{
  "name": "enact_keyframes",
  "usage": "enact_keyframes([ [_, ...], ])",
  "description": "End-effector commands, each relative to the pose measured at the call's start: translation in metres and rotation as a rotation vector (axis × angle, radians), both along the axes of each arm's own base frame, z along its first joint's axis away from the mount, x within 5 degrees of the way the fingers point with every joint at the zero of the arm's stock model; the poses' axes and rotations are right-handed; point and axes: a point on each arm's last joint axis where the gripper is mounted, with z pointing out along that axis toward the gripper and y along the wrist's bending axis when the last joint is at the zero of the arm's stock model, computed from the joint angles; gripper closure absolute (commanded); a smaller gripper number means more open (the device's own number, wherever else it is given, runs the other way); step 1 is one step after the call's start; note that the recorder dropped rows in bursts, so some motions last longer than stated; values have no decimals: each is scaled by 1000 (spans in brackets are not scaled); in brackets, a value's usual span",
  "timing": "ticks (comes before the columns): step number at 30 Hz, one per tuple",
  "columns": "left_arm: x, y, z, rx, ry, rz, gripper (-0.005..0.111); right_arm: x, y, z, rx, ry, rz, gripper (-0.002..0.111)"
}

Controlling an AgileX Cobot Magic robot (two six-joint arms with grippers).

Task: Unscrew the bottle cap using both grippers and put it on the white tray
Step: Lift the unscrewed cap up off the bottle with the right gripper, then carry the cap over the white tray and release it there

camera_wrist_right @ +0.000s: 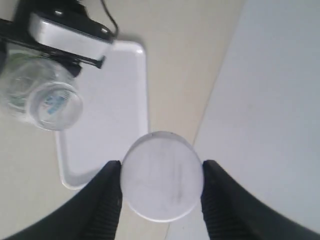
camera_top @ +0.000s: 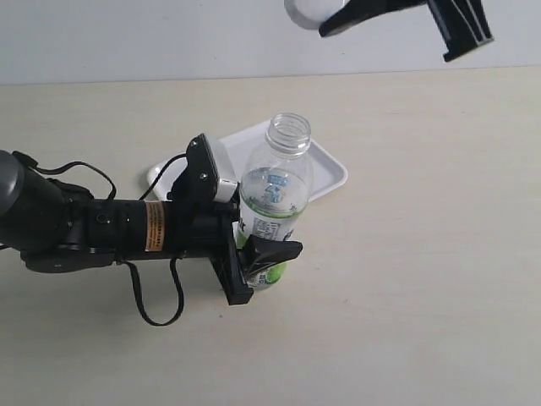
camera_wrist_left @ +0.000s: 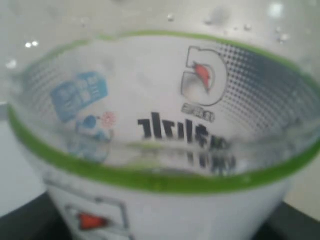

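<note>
While the exterior view barely catches it far back, we see from the right wrist view the bottle cap pinched in the right gripper, off the white tray; left gripper clamps the bottle.

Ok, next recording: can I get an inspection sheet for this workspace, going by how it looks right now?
Surface: beige table, no spills seen.
Bottle: upright, neck open, cap off.
Cap: held in the air, not on the tray.
Tray: white, nothing on it, behind the bottle.
Clutter: nothing seen.
Left gripper: shut on the bottle, low down at the label.
Right gripper: raised, shut on the cap.
Cables: black cable loops off the left arm onto the table.
Surroundings: plain pale backdrop beyond the table's far edge.
</note>
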Motion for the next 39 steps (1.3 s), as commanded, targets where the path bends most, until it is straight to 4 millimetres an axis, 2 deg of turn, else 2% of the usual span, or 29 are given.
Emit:
enact_keyframes([
  [1, -3, 4, 1, -24, -22, 41, 107, 35, -22, -9, 187, 45, -222, 108],
  [4, -6, 7, 1, -52, -25, 67, 107, 57, -37, -20, 313, 118, -305, 108],
  [8, -12, 9, 2, -94, -39, 65, 107, 82, -46, -30, 503, 148, -415, 108],
  [17, -14, 9, 6, -144, -52, 45, 107, 130, -49, -48, 848, 352, -781, 108],
  [21, -15, 8, 6, -145, -63, 31, 107, 147, -50, -62, 896, 437, -936, 108],
  [26, -16, 8, 7, -149, -83, 18, 107, 165, -49, -94, 918, 550, -1067, 108],
  [28, -17, 8, 7, -148, -91, 4, 107, 173, -48, -117, 899, 600, -1108, 108],
  [29, -17, 7, 7, -146, -96, -3, 107, 179, -47, -134, 875, 628, -1129, 108],
  [33, -18, 7, 7, -144, -97, -12, 107, 187, -46, -167, 832, 691, -1165, 108],
  [35, -18, 7, 7, -144, -97, -14, 107, 190, -44, -177, 842, 719, -1180, 108],
  [37, -19, 7, 7, -143, -100, -18, 107, 193, -38, -193, 853, 772, -1184, 108],
  [39, -19, 7, 7, -144, -101, -27, 107, 194, -22, -210, 830, 803, -1167, 108],
])
